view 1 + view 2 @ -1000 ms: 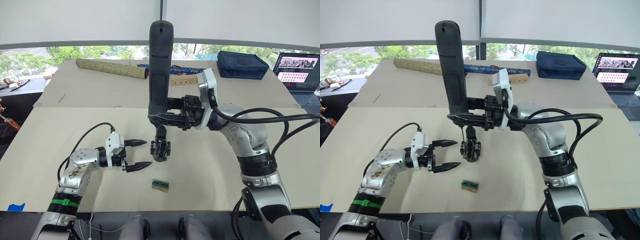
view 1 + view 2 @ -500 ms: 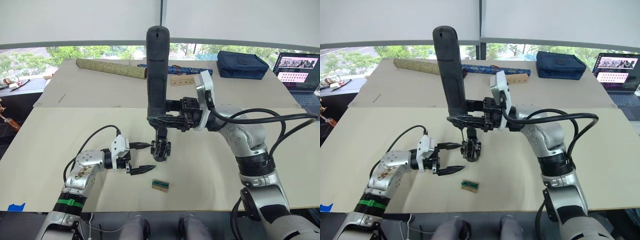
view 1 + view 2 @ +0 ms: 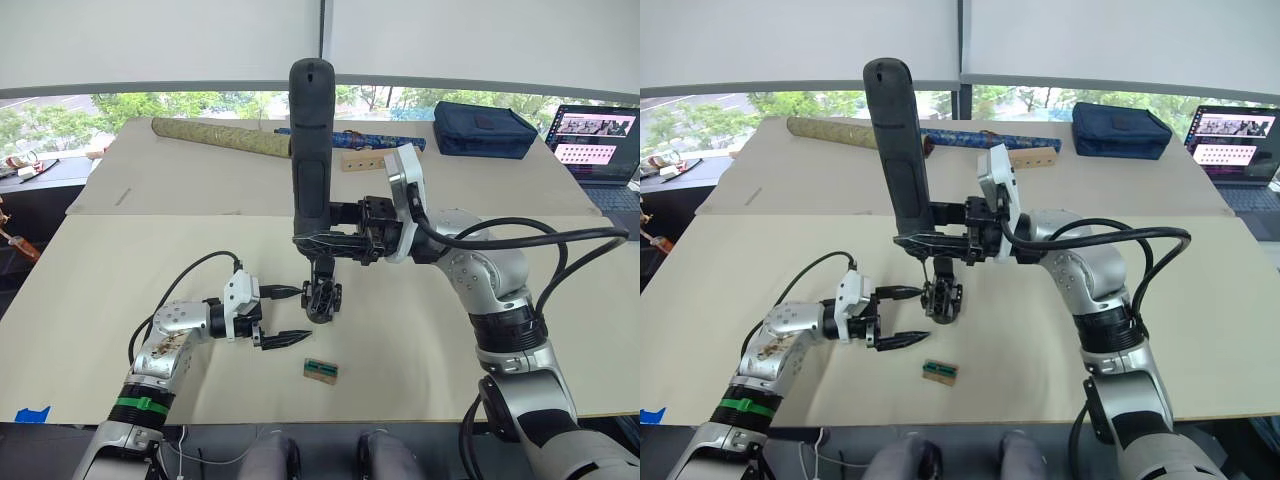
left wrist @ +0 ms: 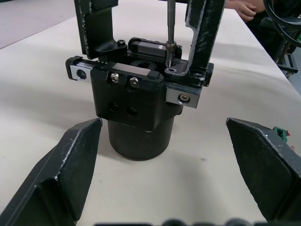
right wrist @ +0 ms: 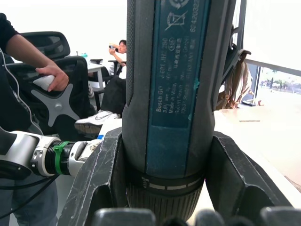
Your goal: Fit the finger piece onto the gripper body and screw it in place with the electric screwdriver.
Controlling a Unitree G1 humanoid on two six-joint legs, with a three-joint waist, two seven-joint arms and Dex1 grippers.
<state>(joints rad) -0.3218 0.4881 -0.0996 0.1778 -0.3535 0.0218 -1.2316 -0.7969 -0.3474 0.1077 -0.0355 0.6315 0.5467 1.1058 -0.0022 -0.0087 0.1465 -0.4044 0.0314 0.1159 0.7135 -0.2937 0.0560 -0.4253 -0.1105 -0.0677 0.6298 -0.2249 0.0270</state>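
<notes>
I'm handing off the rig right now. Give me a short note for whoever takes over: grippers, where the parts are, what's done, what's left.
Right gripper: shut on the electric screwdriver, held upright, bit down on a screw atop the gripper body.
Left gripper: open, jaws either side of the gripper body, not touching it.
Gripper body stands on the table; the finger piece is already seated on it.
Left: finish driving the screw, lift the screwdriver away.
</notes>
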